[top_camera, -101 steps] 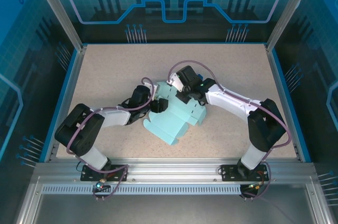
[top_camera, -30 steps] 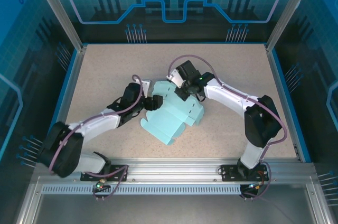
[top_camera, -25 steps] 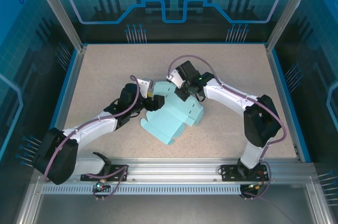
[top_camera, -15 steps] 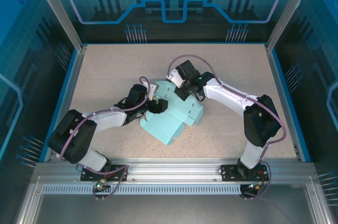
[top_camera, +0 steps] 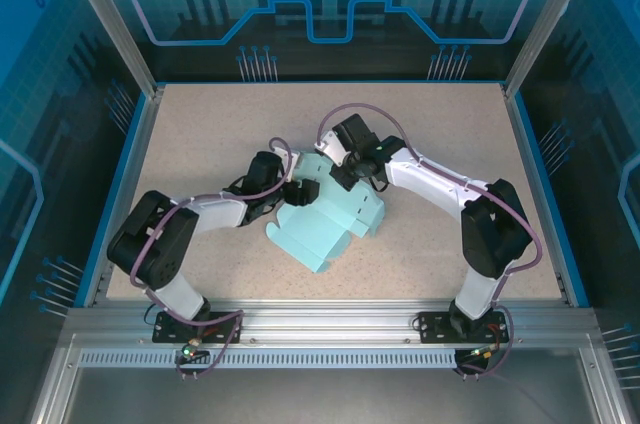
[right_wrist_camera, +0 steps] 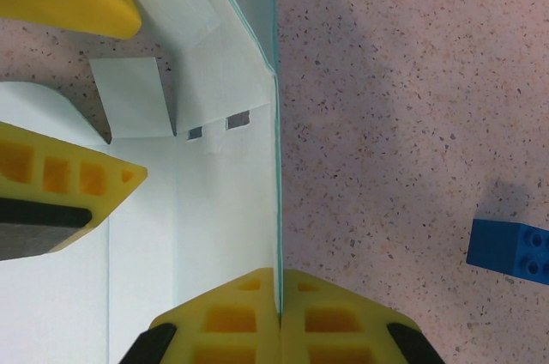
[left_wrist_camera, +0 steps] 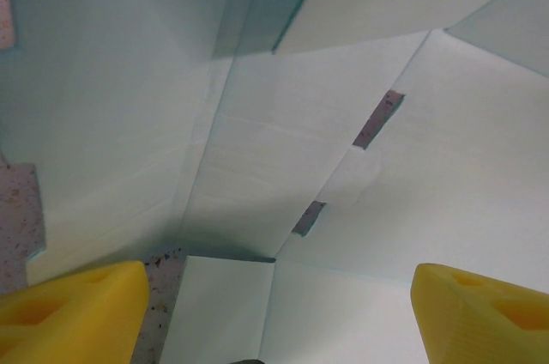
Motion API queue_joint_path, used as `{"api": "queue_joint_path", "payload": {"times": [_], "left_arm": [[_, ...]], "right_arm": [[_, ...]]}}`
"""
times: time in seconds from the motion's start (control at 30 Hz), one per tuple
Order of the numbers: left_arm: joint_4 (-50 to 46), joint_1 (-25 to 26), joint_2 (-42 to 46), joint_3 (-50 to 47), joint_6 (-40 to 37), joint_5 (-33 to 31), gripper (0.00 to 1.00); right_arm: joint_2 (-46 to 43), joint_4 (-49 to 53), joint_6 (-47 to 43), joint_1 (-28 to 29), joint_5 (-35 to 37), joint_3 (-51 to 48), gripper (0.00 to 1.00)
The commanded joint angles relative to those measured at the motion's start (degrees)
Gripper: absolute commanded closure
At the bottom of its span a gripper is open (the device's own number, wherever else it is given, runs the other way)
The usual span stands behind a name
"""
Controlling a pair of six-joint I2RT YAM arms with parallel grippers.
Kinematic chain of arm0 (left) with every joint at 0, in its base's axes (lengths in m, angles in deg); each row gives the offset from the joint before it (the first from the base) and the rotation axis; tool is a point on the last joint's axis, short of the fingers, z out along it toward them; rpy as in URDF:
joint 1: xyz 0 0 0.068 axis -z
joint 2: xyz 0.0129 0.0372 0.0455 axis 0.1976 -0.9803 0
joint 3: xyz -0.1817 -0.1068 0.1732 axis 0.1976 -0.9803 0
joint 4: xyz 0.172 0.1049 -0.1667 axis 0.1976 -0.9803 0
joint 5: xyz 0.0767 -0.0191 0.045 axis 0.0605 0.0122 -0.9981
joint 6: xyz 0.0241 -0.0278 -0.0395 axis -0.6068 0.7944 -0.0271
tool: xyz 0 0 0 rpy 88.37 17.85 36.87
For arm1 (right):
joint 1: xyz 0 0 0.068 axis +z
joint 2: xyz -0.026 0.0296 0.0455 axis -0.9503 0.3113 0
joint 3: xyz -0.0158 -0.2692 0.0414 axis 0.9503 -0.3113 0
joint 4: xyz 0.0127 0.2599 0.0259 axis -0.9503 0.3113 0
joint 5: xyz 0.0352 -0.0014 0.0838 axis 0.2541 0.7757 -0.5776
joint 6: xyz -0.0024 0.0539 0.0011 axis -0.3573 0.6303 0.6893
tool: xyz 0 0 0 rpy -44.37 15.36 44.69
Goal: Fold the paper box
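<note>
Paper box (top_camera: 322,227): pale blue die-cut sheet at mid-table (top_camera: 200,134), mostly flat, with one side wall standing upright.
From the far side the right gripper (right_wrist_camera: 279,297) has its fingers pressed together on that wall's edge. The left gripper (left_wrist_camera: 274,295) hovers low over the sheet's left flaps, fingers spread wide.

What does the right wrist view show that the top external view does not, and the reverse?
Right wrist view: a dark blue cube on the table, the right pincer shut on a raised edge of the paper box. Top external view: the left arm, the right arm, the box's whole outline. Both: the paper box and the speckled table.
</note>
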Motion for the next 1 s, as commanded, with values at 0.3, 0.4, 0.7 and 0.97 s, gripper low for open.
{"api": "queue_joint_path", "payload": {"times": [0.3,0.4,0.7,0.97], "left_arm": [[3.2,-0.4,-1.0,-0.2,0.1,7.0,0.26],[3.5,-0.4,0.6,-0.7,1.0,8.8,0.33],[6.7,1.1,1.6,-3.9,3.7,12.2,0.41],[11.6,3.7,-2.6,-5.3,5.9,11.5,0.41]], "right_arm": [[-0.1,0.9,0.7,-0.6,-1.4,1.2,1.0],[0.0,0.8,0.8,-0.7,-1.2,1.3,1.0],[0.2,0.3,2.2,-0.8,-2.6,1.7,1.0],[-0.2,-1.2,3.1,-1.0,-2.4,0.5,1.0]]}}
